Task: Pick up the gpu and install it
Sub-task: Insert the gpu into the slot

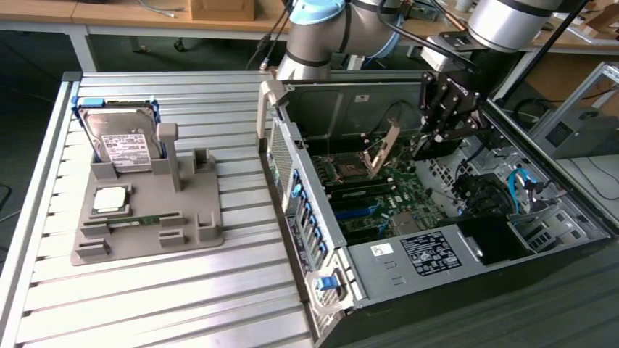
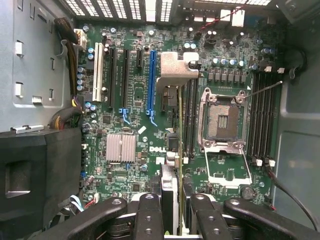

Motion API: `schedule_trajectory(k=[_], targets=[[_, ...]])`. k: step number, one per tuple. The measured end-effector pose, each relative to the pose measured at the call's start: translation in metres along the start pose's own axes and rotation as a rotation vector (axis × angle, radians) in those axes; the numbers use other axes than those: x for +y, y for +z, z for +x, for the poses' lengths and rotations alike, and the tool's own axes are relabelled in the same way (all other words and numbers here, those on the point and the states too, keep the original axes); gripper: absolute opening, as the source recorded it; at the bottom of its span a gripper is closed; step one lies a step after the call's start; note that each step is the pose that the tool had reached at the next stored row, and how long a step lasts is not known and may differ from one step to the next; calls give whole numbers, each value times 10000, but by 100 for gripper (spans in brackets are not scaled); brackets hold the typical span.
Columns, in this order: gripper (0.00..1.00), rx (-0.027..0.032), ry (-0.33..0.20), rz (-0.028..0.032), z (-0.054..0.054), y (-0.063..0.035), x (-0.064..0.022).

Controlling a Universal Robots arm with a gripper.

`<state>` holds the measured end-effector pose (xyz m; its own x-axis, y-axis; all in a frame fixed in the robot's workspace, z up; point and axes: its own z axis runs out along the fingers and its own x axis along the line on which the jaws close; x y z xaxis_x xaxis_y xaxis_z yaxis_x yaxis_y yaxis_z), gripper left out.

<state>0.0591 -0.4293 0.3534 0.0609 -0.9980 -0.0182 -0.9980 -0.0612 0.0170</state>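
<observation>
While gripping gpu [image 1: 388, 148] — pincer [image 2: 175, 212] points down.

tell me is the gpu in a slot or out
Out: the gpu hangs on edge between the fingers above the motherboard; the blue slot is empty.

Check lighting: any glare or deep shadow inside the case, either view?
Exterior view: ribbed metal table evenly lit, open grey metal computer case interior dimmer. Wrist view: green motherboard evenly lit, silver bracket of the thin gpu card mildly bright, black plastic shroud dark.
</observation>
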Motion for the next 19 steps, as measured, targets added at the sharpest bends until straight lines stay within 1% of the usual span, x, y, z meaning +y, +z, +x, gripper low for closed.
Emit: schedule_trajectory(k=[19], targets=[[27,0,0,0,65,32,4]])
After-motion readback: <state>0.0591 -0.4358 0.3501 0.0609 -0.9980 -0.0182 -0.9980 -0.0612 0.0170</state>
